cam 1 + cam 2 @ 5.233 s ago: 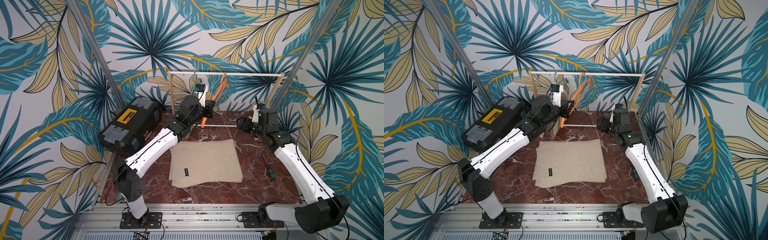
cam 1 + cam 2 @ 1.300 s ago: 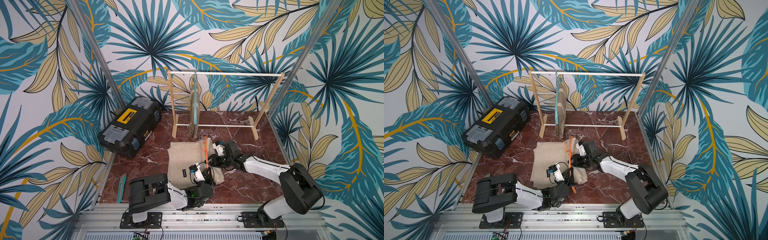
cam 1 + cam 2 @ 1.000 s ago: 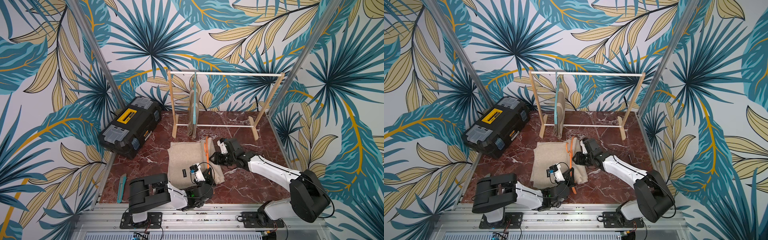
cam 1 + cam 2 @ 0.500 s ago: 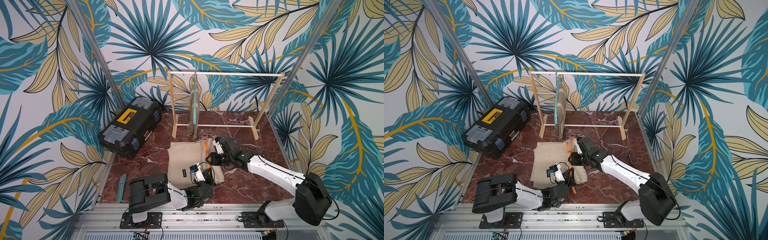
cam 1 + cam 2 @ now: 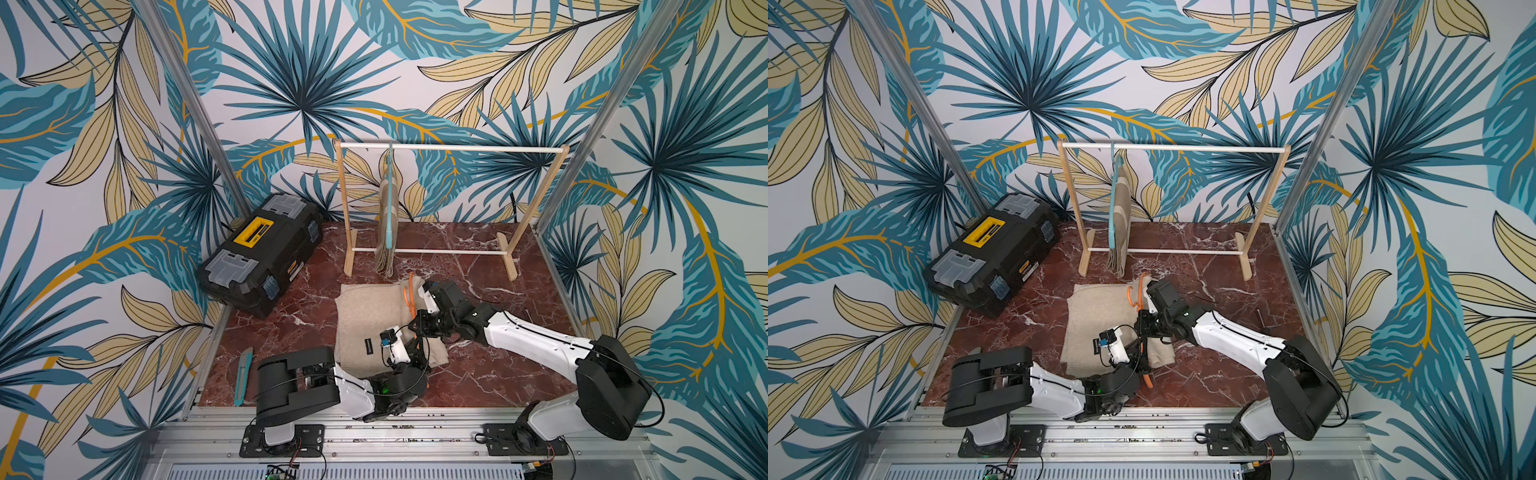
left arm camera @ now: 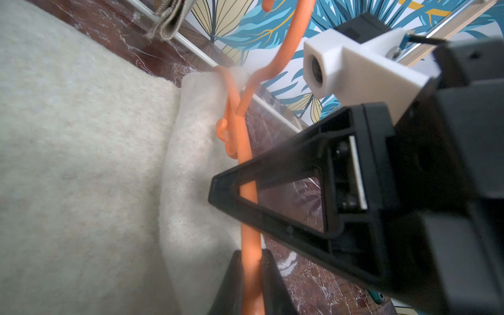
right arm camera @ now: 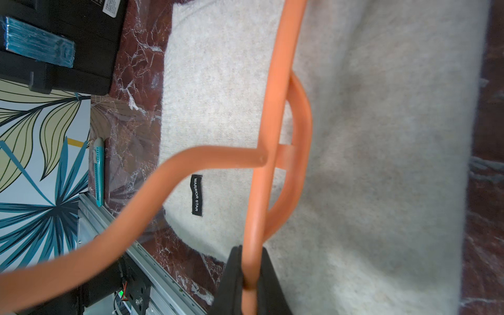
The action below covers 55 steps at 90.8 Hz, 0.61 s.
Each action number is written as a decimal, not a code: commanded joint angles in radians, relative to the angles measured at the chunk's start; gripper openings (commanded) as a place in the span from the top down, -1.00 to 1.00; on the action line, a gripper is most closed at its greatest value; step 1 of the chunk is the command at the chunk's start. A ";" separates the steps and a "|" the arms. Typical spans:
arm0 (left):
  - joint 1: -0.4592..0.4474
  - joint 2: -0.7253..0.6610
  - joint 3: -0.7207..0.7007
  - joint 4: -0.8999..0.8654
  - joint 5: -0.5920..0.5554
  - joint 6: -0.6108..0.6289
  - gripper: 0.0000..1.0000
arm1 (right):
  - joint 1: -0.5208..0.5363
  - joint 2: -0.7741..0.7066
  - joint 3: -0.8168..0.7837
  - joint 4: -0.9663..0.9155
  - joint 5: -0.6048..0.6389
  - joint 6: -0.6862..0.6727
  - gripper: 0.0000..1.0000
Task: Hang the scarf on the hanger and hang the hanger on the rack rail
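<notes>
The scarf (image 5: 370,316) lies folded on the desk (image 5: 478,374), the orange hanger (image 5: 406,294) held low along its rolled edge, probably to feed cloth through it; the right tool (image 7: 252,252) clamps the hanger, while the left tool (image 6: 251,257) flanks it with its jaws, grip unclear.

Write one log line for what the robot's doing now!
left hand: gripping orange plastic hanger | right hand: gripping it too | beige knitted scarf: lying folded, not hung
</notes>
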 commanded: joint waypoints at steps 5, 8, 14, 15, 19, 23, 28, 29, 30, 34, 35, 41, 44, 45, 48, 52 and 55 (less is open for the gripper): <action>-0.008 -0.187 -0.049 -0.027 0.062 0.119 -0.09 | -0.027 -0.033 -0.071 0.035 -0.043 -0.057 1.00; -0.007 -0.242 -0.061 -0.068 0.072 0.127 -0.18 | -0.030 -0.042 -0.084 0.061 -0.067 -0.062 1.00; -0.007 -0.350 -0.079 -0.206 0.088 0.142 -0.25 | -0.062 -0.049 -0.108 0.094 -0.112 -0.072 1.00; -0.006 -0.371 -0.080 -0.227 0.089 0.142 -0.26 | -0.067 -0.049 -0.111 0.099 -0.119 -0.073 1.00; -0.006 -0.446 -0.072 -0.364 0.093 0.129 -0.29 | -0.084 -0.055 -0.125 0.119 -0.158 -0.079 1.00; 0.005 -0.505 -0.056 -0.492 0.106 0.096 -0.33 | -0.098 -0.069 -0.145 0.161 -0.189 -0.083 1.00; 0.042 -0.539 -0.051 -0.574 0.176 0.051 -0.34 | -0.111 -0.088 -0.166 0.201 -0.220 -0.088 1.00; 0.052 -0.542 -0.051 -0.581 0.190 0.046 -0.34 | -0.114 -0.091 -0.168 0.206 -0.225 -0.091 1.00; 0.060 -0.544 -0.053 -0.583 0.203 0.042 -0.34 | -0.115 -0.095 -0.170 0.210 -0.230 -0.094 1.00; 0.084 -0.542 -0.062 -0.575 0.244 0.034 -0.35 | -0.122 -0.099 -0.174 0.220 -0.250 -0.104 1.00; 0.092 -0.539 -0.062 -0.572 0.255 0.033 -0.35 | -0.123 -0.100 -0.174 0.221 -0.255 -0.107 1.00; 0.138 -0.486 -0.054 -0.544 0.331 0.032 -0.36 | -0.133 -0.099 -0.185 0.231 -0.283 -0.112 1.00; 0.161 -0.452 -0.046 -0.513 0.375 0.038 -0.37 | -0.139 -0.100 -0.194 0.244 -0.296 -0.106 1.00; 0.167 -0.442 -0.044 -0.503 0.389 0.039 -0.37 | -0.141 -0.101 -0.198 0.249 -0.299 -0.104 1.00; 0.187 -0.402 -0.021 -0.484 0.436 0.038 -0.37 | -0.148 -0.105 -0.206 0.262 -0.305 -0.098 1.00; 0.209 -0.359 0.008 -0.478 0.485 0.026 -0.37 | -0.155 -0.116 -0.210 0.269 -0.306 -0.093 1.00; 0.218 -0.325 0.018 -0.466 0.507 0.017 -0.37 | -0.162 -0.124 -0.213 0.273 -0.307 -0.093 1.00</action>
